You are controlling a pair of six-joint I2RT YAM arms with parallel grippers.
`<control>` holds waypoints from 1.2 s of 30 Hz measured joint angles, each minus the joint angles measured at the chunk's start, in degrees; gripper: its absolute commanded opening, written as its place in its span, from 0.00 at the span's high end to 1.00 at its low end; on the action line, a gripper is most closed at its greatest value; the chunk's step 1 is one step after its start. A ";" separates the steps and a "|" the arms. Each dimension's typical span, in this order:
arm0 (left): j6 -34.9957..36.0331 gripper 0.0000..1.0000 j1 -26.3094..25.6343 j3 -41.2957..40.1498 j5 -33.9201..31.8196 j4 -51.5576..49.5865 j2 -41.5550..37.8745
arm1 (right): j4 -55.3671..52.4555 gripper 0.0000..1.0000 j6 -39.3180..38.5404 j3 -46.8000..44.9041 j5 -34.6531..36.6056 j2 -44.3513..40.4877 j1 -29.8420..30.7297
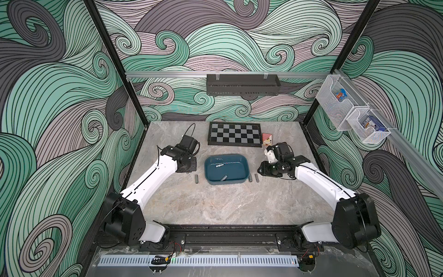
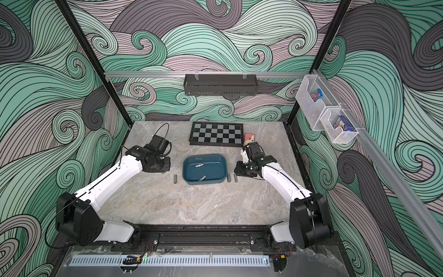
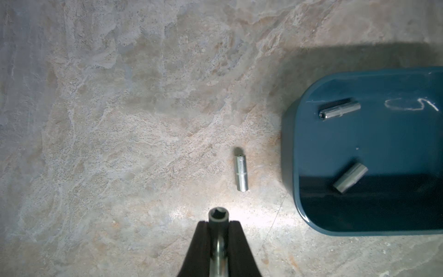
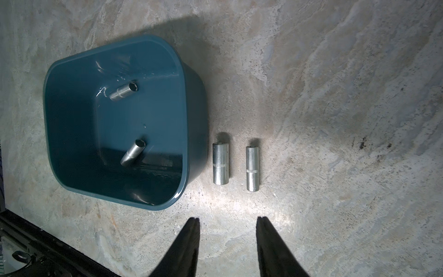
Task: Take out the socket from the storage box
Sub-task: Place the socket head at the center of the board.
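Left jaws clamped on socket [image 3: 218, 225]; right jaws partly open, holding nothing.

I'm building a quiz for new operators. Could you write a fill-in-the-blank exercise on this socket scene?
The storage box holds ___ sockets.
On the table outside it lie ___ loose sockets.
The left claw is shut on a ___.
The right claw is ___ and empty.
Missing words: two; three; socket; open.
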 measured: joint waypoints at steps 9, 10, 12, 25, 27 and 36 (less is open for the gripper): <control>-1.79 0.95 0.07 -2.32 -0.17 -1.18 6.80 | 0.37 0.57 0.26 0.00 -0.68 -0.07 -0.15; -2.19 0.95 0.07 -2.69 -0.09 -1.38 7.63 | 0.46 0.57 0.37 0.00 -0.96 -0.09 -0.15; -2.95 0.95 0.07 -2.99 -0.11 -1.57 9.05 | 0.52 0.57 0.48 0.00 -1.36 -0.13 -0.15; -6.64 0.96 0.07 -4.96 -0.15 2.78 15.39 | 0.94 0.57 0.96 -0.02 -3.50 -0.79 -0.15; -6.71 0.96 0.07 -4.96 -0.39 3.74 16.41 | 1.14 0.57 1.05 -0.13 -3.78 -0.83 -0.15; -6.69 0.96 0.09 -5.79 -0.96 9.11 20.13 | 1.64 0.57 1.11 -0.79 -4.15 -1.22 -0.15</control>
